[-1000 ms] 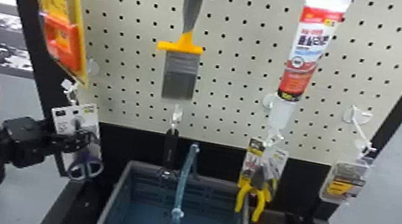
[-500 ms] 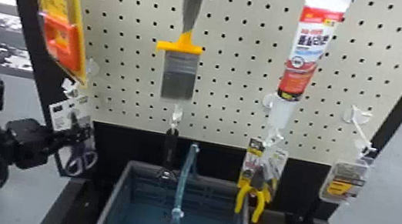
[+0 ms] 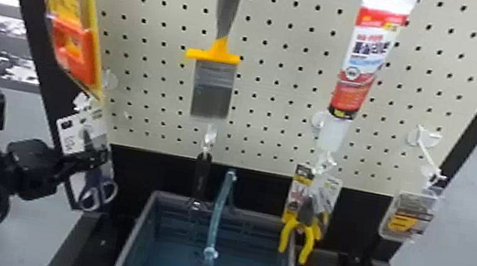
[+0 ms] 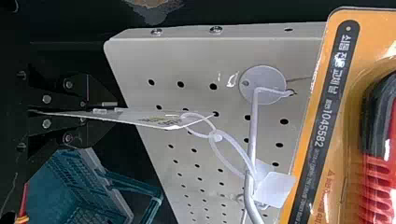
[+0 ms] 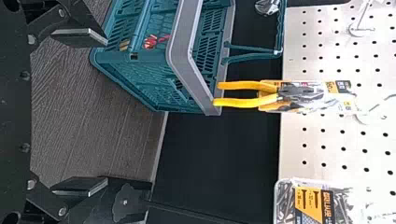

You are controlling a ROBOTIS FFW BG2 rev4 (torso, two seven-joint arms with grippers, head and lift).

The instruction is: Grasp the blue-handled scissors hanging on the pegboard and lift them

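The blue-handled scissors (image 3: 99, 189) hang handles down on a pale card (image 3: 76, 131).

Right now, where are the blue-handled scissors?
In the head view, the blue-handled scissors hang at the pegboard's lower left, their card in the left hand.

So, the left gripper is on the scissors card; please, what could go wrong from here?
The clear tie hangs on the hook, so a lift could snag there. The left gripper has its jaws shut on a thin scissors card, which might bend or slip. The orange package is close by and might get knocked.
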